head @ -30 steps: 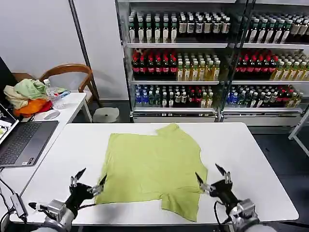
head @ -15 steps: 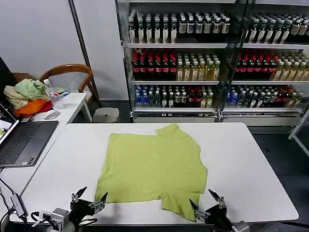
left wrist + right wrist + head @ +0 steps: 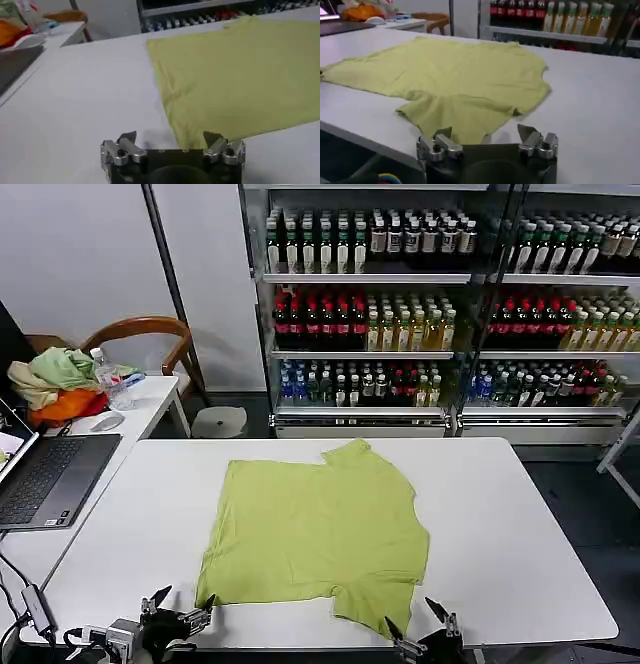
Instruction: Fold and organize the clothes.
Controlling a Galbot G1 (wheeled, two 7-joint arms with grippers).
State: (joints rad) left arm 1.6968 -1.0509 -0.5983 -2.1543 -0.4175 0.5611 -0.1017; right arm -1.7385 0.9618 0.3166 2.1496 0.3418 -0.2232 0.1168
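Two hands, both down at the near edge of the tabletop [image 3: 520, 514], and neither one is touching anything. The T-shirt [image 3: 315, 529] is spread flat in the middle of the white tabletop, lying sideways to the robot: one sleeve points away toward the drink shelves [image 3: 440, 304], the other sleeve hangs toward the near edge. So its long axis runs left-right across the tabletop, with the straight hem on the robot's left side.

The left hand [image 3: 176, 614] sits just off the near-left corner of the shirt. In the left wrist view the left hand [image 3: 172, 145] has the hem corner right in front of it, fingers spread, nothing between them. The right hand [image 3: 425, 634] is just below the near sleeve. From the right wrist view, the right hand [image 3: 485, 142] is also spread wide and empty, with the sleeve tip directly ahead of it.

My guess is each hand is about as close to its own corner as the other, so whatever fold comes next probably starts from that near edge, cloth lying away and forward from both.

Side desk [image 3: 150, 399] on the left has a laptop [image 3: 45, 479] and a heap of other cloth [image 3: 55, 384], not part of this.
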